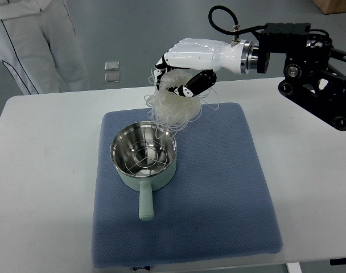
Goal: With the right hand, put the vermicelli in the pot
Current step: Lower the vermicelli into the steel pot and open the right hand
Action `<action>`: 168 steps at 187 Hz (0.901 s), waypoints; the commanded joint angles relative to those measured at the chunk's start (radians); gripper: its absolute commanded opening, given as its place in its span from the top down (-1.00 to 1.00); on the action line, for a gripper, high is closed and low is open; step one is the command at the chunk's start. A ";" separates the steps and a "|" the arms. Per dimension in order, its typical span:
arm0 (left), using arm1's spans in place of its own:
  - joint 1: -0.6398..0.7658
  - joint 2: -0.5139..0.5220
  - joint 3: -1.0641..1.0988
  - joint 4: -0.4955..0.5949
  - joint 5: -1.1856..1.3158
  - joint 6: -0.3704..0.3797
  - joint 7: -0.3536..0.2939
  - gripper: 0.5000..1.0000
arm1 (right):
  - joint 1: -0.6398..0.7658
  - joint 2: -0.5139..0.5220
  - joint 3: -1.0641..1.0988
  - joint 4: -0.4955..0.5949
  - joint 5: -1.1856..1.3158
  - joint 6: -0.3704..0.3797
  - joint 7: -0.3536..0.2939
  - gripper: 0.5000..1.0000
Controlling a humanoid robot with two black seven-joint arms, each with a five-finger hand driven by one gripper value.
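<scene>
White table (42,170) | one blue mat (218,187) | one pot (144,156) | right hand (181,71) clenching one vermicelli bundle (172,105), possibly touching rim

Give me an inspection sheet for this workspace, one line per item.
Surface: white table with a blue textured mat.
Job's things: mint-green steel-lined pot on the mat, handle toward the camera; white vermicelli bundle held above the pot's far rim, strands hanging loose in the air.
Clutter: nothing seen.
Hands: right hand shut on the vermicelli; left not in view.
Cables: black cable looping at the wrist.
Surroundings: a person standing beyond the table; grey floor.
</scene>
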 commanded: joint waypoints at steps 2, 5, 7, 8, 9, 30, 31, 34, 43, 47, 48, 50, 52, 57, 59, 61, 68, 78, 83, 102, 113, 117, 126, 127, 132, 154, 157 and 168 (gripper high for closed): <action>0.000 0.000 0.000 0.000 0.000 -0.001 0.000 -1.00 | -0.009 0.050 0.000 -0.002 0.000 -0.007 0.000 1.00; 0.000 0.000 0.000 0.000 0.000 0.000 0.000 -1.00 | -0.011 0.055 0.000 -0.002 0.000 -0.007 0.000 1.00; 0.000 0.000 0.000 0.000 0.000 0.000 0.000 -1.00 | -0.014 0.061 -0.001 -0.002 0.000 -0.007 -0.002 1.00; 0.000 0.000 0.000 0.000 0.000 0.000 0.000 -1.00 | -0.017 0.066 -0.001 -0.002 0.000 -0.007 -0.002 1.00; 0.000 0.000 0.000 0.000 0.000 0.000 0.000 -1.00 | -0.017 0.066 -0.001 -0.002 0.000 -0.007 -0.002 1.00; 0.000 0.000 0.000 0.000 0.000 0.000 0.000 -1.00 | -0.037 0.107 -0.001 -0.017 -0.002 -0.008 -0.003 1.00; 0.000 0.000 0.000 0.000 0.000 0.000 0.000 -1.00 | -0.037 0.112 -0.001 -0.020 -0.002 -0.008 -0.003 1.00; 0.000 0.000 0.000 0.000 0.000 -0.001 0.000 -1.00 | -0.039 0.116 -0.001 -0.023 -0.002 -0.008 -0.003 1.00; 0.000 0.000 0.000 0.000 0.000 0.000 0.000 -1.00 | -0.048 0.139 -0.001 -0.043 -0.003 -0.010 -0.003 1.00; 0.000 0.000 0.000 0.000 0.000 0.000 0.000 -1.00 | -0.052 0.147 0.000 -0.049 -0.005 -0.010 -0.003 1.00; 0.000 0.000 0.000 0.000 0.000 0.000 0.000 -1.00 | -0.052 0.147 0.000 -0.049 -0.005 -0.010 -0.003 1.00; 0.000 0.000 0.000 0.000 0.000 0.000 0.000 -1.00 | -0.054 0.152 -0.001 -0.052 -0.005 -0.010 -0.003 1.00; 0.000 0.000 0.000 0.000 0.000 -0.001 0.000 -1.00 | -0.055 0.155 0.000 -0.055 -0.005 -0.010 -0.003 1.00; 0.000 0.000 0.000 0.000 0.000 0.000 0.000 -1.00 | -0.062 0.165 -0.001 -0.064 -0.007 -0.010 -0.006 1.00; 0.000 0.000 0.000 0.000 0.000 -0.001 0.000 -1.00 | -0.063 0.168 -0.001 -0.068 -0.008 -0.010 -0.006 1.00; 0.000 0.000 0.000 0.000 0.000 0.000 0.000 -1.00 | -0.066 0.173 -0.001 -0.071 -0.008 -0.010 -0.008 1.00; 0.000 0.000 0.000 0.000 0.000 0.000 0.000 -1.00 | -0.077 0.182 -0.001 -0.080 -0.010 -0.011 -0.011 1.00; 0.000 0.000 0.000 0.000 0.000 0.000 0.000 -1.00 | -0.094 0.198 -0.001 -0.094 -0.013 -0.021 -0.014 1.00; 0.000 0.000 0.000 0.000 0.000 0.000 0.000 -1.00 | -0.098 0.202 -0.003 -0.098 -0.014 -0.028 -0.014 1.00; 0.000 0.000 0.000 0.000 0.000 0.000 0.000 -1.00 | -0.121 0.208 -0.003 -0.106 -0.014 -0.045 -0.023 1.00; 0.000 0.000 0.000 0.000 0.000 0.000 0.000 -1.00 | -0.138 0.210 -0.003 -0.107 -0.014 -0.045 -0.023 1.00; 0.000 0.000 0.000 0.000 0.000 0.000 0.000 -1.00 | -0.146 0.213 -0.003 -0.107 -0.014 -0.047 -0.023 1.00; 0.000 0.000 0.000 0.000 0.000 -0.001 0.000 -1.00 | -0.161 0.216 -0.003 -0.112 -0.014 -0.050 -0.023 1.00; 0.000 0.000 0.000 0.000 0.000 -0.001 0.000 -1.00 | -0.161 0.216 -0.003 -0.112 -0.014 -0.050 -0.023 1.00; 0.000 0.000 0.000 0.000 0.000 0.000 0.000 -1.00 | -0.167 0.217 -0.003 -0.117 -0.014 -0.054 -0.023 1.00; 0.000 0.000 0.000 0.000 0.000 0.000 0.000 -1.00 | -0.181 0.217 -0.012 -0.135 -0.010 -0.090 -0.021 1.00; 0.000 0.000 0.000 0.000 0.000 0.000 0.000 -1.00 | -0.181 0.217 -0.012 -0.135 -0.010 -0.091 -0.021 1.00; 0.000 0.000 0.000 0.000 0.000 0.000 0.000 -1.00 | -0.183 0.217 -0.013 -0.137 -0.010 -0.096 -0.021 1.00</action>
